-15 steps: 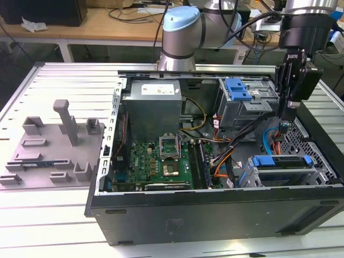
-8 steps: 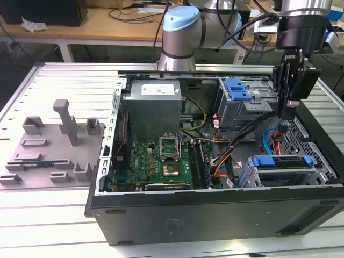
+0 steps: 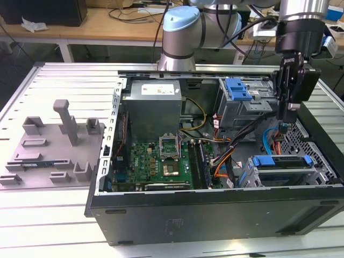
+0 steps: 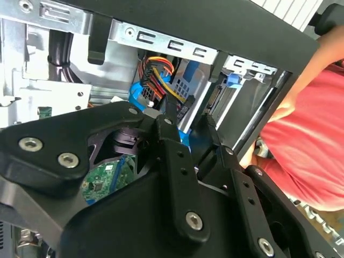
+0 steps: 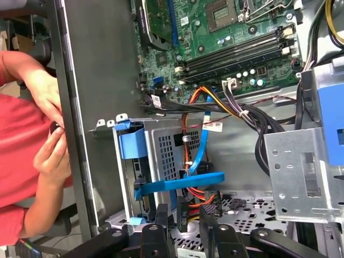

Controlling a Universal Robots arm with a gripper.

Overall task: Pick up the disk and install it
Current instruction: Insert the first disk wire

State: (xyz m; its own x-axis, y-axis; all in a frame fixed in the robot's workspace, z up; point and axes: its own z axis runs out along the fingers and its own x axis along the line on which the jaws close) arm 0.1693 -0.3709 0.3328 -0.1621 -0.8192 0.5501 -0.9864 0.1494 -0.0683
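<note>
Fingers [image 3: 285, 107] were seen at the upper right of the exterior view, hung over the right-hand end of the open computer case [image 3: 215, 215], which was set on the slotted desk [image 3: 54, 80]. In both wrist views they were shown parted by a narrow gap with nothing gripped. In the first wrist view, orange cables [image 5: 196, 194] were seen beyond that gap.

The disk [image 3: 282, 163] was found at the lower right of the exterior view, inside the case and close to its near black wall. It was framed by its blue carrier and laid flat at a grey drive cage [image 3: 246, 177]. Whether it was latched there could not be told. It lay below the fingers and toward the lower left of them, apart from them and untouched. Its long axis was run across the frame from left to right, along the near wall. How the gap was turned against that axis could not be judged from the exterior view.

In the first wrist view a blue cable was shown just ahead of the fingertips. A second blue bracket [image 3: 237, 88] was seen in the upper bay, well apart from the disk. A person's hand [image 5: 45, 97] was held outside the case wall.
</note>
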